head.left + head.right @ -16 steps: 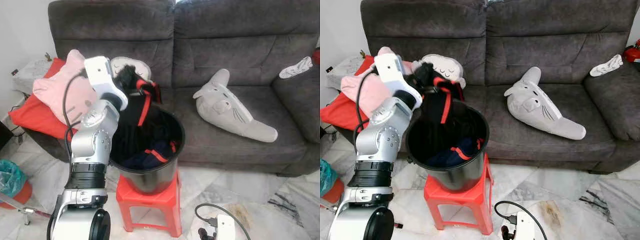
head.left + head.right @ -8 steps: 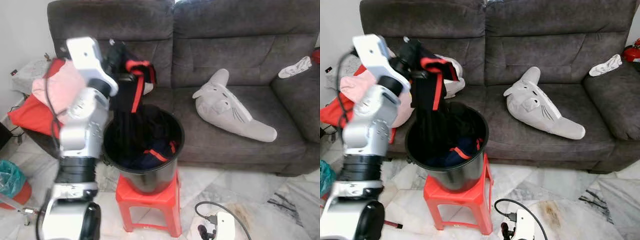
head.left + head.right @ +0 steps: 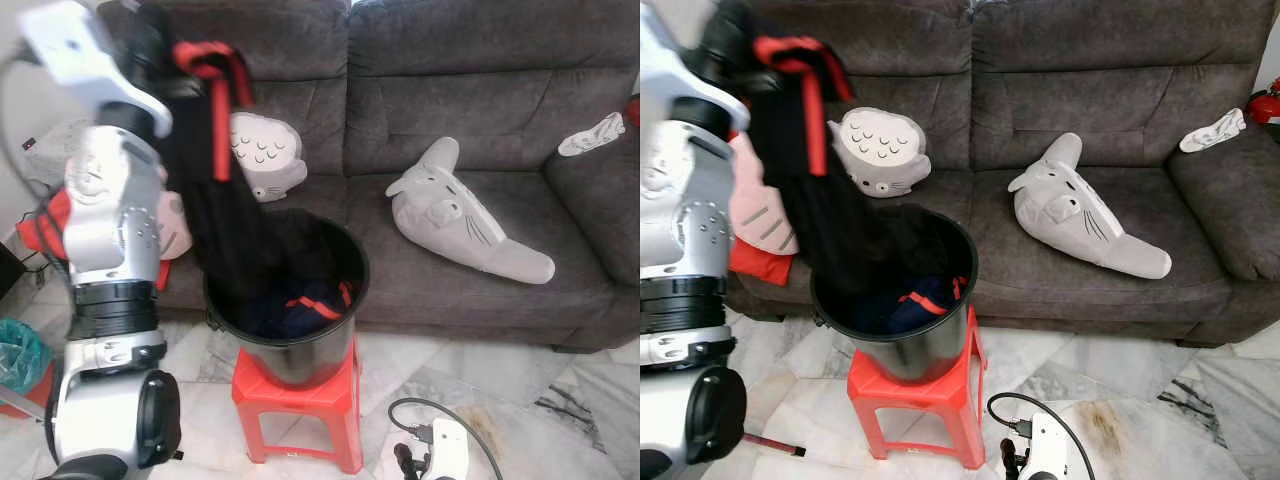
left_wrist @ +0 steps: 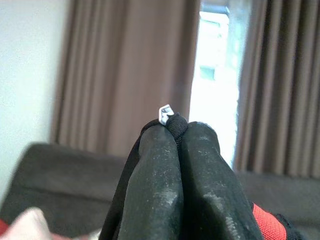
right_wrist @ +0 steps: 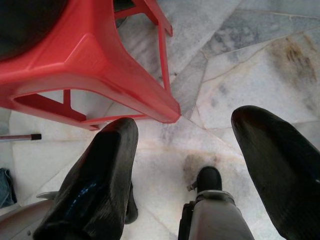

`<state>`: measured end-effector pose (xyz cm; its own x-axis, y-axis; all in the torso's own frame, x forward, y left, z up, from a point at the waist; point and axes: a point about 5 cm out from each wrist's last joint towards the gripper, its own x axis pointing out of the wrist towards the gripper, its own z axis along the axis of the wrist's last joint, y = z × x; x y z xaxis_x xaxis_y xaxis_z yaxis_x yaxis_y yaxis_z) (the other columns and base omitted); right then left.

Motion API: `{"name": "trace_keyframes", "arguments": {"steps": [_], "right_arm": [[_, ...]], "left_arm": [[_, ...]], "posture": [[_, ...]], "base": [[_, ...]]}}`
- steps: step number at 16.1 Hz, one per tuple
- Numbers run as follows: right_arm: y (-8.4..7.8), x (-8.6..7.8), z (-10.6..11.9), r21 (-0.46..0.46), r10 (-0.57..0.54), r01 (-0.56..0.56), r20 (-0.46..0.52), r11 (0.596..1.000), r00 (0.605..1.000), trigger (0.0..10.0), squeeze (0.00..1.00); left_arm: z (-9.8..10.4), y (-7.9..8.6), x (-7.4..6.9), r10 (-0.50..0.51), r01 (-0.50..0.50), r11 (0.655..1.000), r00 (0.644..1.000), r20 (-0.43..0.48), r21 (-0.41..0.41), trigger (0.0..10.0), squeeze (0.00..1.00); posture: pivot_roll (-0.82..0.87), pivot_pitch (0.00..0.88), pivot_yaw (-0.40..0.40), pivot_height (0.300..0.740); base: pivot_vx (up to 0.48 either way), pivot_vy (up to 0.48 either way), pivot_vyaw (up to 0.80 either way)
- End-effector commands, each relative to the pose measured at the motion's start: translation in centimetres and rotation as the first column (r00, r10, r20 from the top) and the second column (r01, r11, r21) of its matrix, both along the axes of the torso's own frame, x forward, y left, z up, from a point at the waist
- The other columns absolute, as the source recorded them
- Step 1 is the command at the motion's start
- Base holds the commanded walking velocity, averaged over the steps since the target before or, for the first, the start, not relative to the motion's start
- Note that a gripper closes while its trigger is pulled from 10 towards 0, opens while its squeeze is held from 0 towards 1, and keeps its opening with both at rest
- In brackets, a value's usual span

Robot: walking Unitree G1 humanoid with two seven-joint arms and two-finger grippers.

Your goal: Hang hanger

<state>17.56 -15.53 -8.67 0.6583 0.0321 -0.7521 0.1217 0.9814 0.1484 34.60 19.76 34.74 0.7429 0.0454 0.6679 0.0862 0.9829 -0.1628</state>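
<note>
My left gripper [image 3: 158, 38] is raised high at the left, above the sofa back, shut on a black garment with red trim [image 3: 215, 190]. The cloth hangs from the fingers down into a black bucket [image 3: 355, 262], where more dark and red-trimmed clothes lie. In the left wrist view the two fingers [image 4: 155, 175] are pressed together, with black fabric and a small white tag pinched at the gripper's [image 4: 176, 125] tip. No hanger can be made out. My right gripper [image 5: 187, 125] hangs open low beside the red stool [image 5: 90, 60], nothing between its fingers.
The bucket stands on a red plastic stool [image 3: 300, 395] before a dark grey sofa [image 3: 450, 90]. On the sofa lie a long grey plush [image 3: 465, 215], a round grey plush [image 3: 262, 155] and a pink cushion [image 3: 175, 225]. A cable and white part of my right arm show above the marble floor.
My left arm has lifted up and to the left, drawing more of the black garment out of the bucket. The round grey plush behind it has come into sight.
</note>
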Motion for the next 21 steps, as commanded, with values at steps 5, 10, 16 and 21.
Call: {"name": "trace_keyframes", "arguments": {"steps": [5, 10, 16, 21], "right_arm": [[0.2, 0.0, 0.0, 0.004, -0.005, 0.005, 0.005, 1.0, 1.0, 10.0, 0.0], [0.2, 0.1, 0.1, 0.008, -0.016, 0.016, 0.006, 1.0, 1.0, 10.0, 0.0], [0.3, 0.1, 0.0, 0.01, -0.005, 0.005, -0.001, 1.0, 1.0, 10.0, 0.0], [0.4, 0.0, 0.0, 0.01, 0.001, -0.001, 0.0, 1.0, 1.0, 10.0, 0.0]], "left_arm": [[2.6, 5.0, -0.8, 0.321, -0.321, 0.947, 0.943, 0.087, -0.007, 10.0, 0.0], [6.3, 7.0, -0.8, 0.499, -0.51, 0.86, 0.851, 0.165, 0.029, 10.0, 0.0], [-1.2, 6.7, 3.3, 0.48, -0.396, 0.844, 0.858, -0.181, 0.361, 10.0, 0.0], [-12.7, -1.3, 3.5, 0.073, 0.205, 0.854, 0.863, -0.5, 0.478, 10.0, 0.0]], "posture": [[0.03, 0.0, 0.073, 0.74], [0.04, 0.0, 0.084, 0.74], [0.05, 0.0, 0.078, 0.74], [0.04, 0.0, 0.08, 0.74]], "base": [[0.0, 0.0, 0.0], [0.0, 0.0, 0.0], [0.0, 0.0, 0.0], [0.0, 0.0, 0.0]]}}
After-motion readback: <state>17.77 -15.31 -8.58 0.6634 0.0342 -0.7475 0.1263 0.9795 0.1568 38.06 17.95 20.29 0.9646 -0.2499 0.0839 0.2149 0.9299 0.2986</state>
